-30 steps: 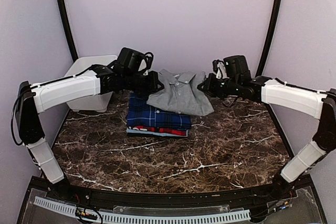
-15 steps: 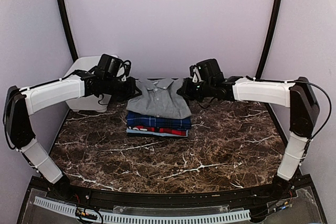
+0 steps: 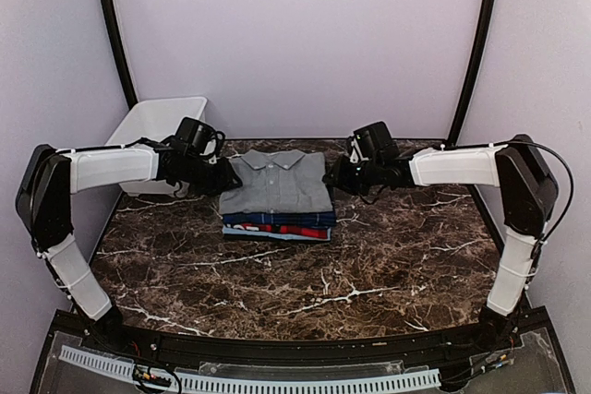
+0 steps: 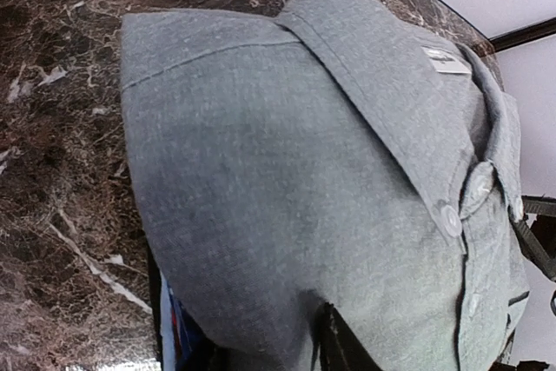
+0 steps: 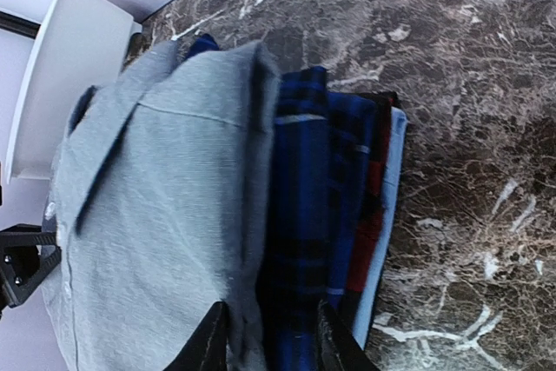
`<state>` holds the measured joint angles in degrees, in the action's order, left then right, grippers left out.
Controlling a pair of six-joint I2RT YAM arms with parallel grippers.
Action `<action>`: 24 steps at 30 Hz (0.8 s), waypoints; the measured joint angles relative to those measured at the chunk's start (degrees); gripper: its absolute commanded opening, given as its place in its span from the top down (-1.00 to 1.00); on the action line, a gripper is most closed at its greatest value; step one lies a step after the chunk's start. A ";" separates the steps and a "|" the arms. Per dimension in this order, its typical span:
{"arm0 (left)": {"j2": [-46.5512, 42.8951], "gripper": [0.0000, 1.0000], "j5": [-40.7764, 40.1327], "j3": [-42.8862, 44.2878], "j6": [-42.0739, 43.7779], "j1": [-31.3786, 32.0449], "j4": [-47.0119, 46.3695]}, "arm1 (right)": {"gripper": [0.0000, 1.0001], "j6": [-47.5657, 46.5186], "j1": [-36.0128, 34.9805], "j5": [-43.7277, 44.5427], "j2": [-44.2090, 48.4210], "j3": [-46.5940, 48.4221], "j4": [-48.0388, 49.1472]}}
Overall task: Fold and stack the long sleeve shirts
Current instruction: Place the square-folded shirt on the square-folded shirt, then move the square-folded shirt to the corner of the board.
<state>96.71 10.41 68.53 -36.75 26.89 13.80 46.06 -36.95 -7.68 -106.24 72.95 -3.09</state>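
A light grey collared shirt (image 3: pixel 275 185) lies folded on top of the stack at the back middle of the table. Under it are a dark blue plaid shirt (image 3: pixel 277 220) and a shirt with red and white edges (image 3: pixel 277 230). My left gripper (image 3: pixel 224 179) sits at the grey shirt's left edge. In the left wrist view grey cloth (image 4: pixel 287 171) fills much of the frame, and both dark fingers show at the bottom edge. My right gripper (image 5: pixel 269 336) stands open at the stack's right edge, with the edges of the grey shirt (image 5: pixel 156 215) and the plaid (image 5: pixel 304 215) between its fingers.
A white plastic basket (image 3: pixel 152 126) stands at the back left corner, just behind my left arm. Dark marble table (image 3: pixel 305 283) stretches in front of the stack. Curved black poles rise at both back corners.
Both arms carried the grey shirt down and left onto the stack, where it now lies flat and squared. The right gripper's fingers have parted from the cloth.
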 measured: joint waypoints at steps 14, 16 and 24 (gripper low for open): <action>-2.14 -0.10 -6.29 -1.18 0.33 -2.10 0.87 | 0.25 -6.45 -2.51 5.09 5.62 1.25 -6.95; -4.20 -0.10 -7.13 -2.51 0.15 -3.10 0.94 | 0.23 -7.48 -3.82 6.16 5.90 2.27 -7.61; -8.13 0.04 -8.31 -7.21 -0.90 -6.49 0.96 | 0.26 -10.47 -8.26 7.43 6.10 3.26 -9.64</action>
<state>88.58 2.11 61.32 -37.65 20.40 14.76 35.59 -45.21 -0.25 -100.14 76.20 -12.73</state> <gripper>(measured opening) 0.523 0.383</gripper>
